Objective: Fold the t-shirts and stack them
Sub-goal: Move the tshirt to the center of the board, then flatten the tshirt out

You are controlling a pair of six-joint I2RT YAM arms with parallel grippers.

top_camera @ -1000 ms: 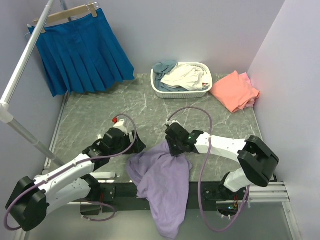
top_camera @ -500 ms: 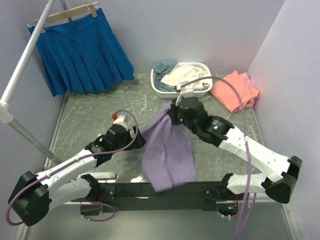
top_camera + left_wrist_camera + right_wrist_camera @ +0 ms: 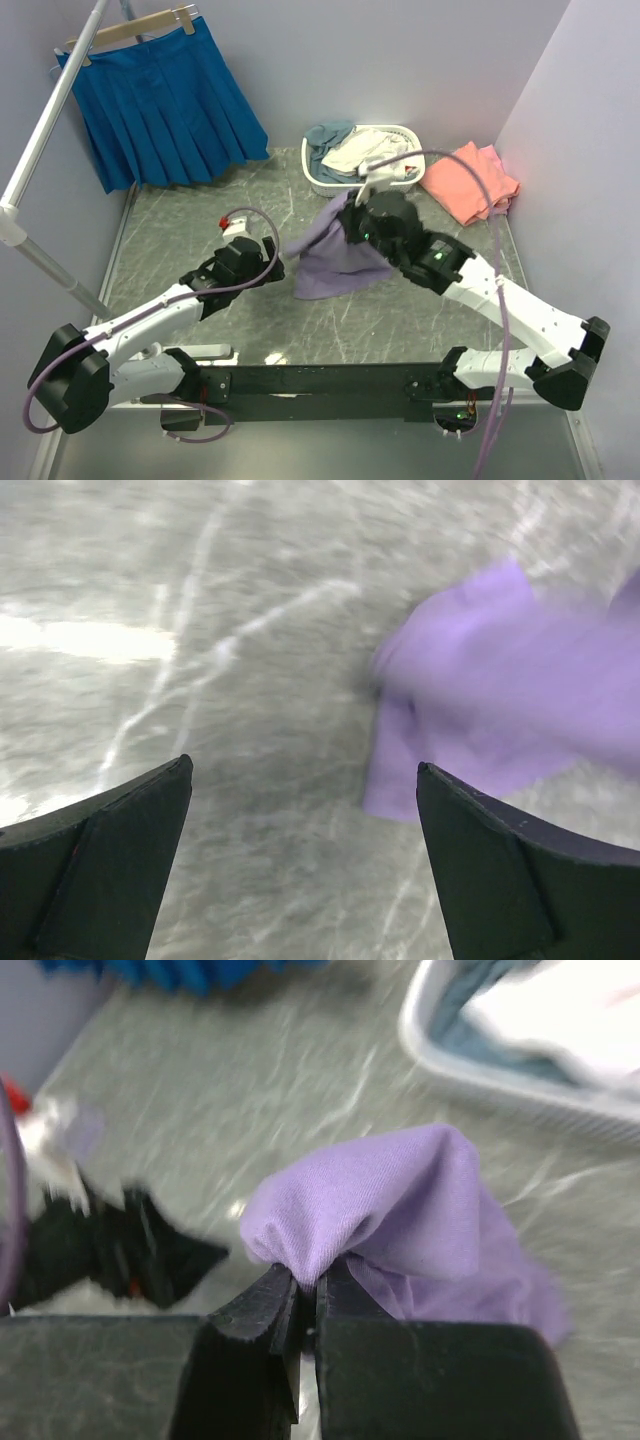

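Observation:
My right gripper (image 3: 352,222) is shut on a bunched fold of the large lavender-purple t-shirt (image 3: 335,258) and holds it up over the middle of the table; the cloth hangs down to the table. The pinch shows in the right wrist view (image 3: 312,1282), with the shirt (image 3: 400,1210) draped above the jaws. My left gripper (image 3: 268,268) is open and empty, low over the table just left of the shirt. The left wrist view shows its gap (image 3: 300,780) over bare marble, with the shirt's edge (image 3: 500,700) ahead and to the right. Coral-pink t-shirts (image 3: 470,182) lie at the back right.
A white lattice basket (image 3: 318,182) at the back holds cream-white (image 3: 365,152) and grey-blue (image 3: 328,135) t-shirts. A bright blue pleated skirt (image 3: 160,100) hangs on a wooden hanger at the back left. A slanted metal pole (image 3: 45,135) runs along the left side.
My right gripper lifted the purple shirt off the near table edge and carried it back toward the basket; the shirt now hangs shorter and more bunched. My left gripper moved slightly farther forward.

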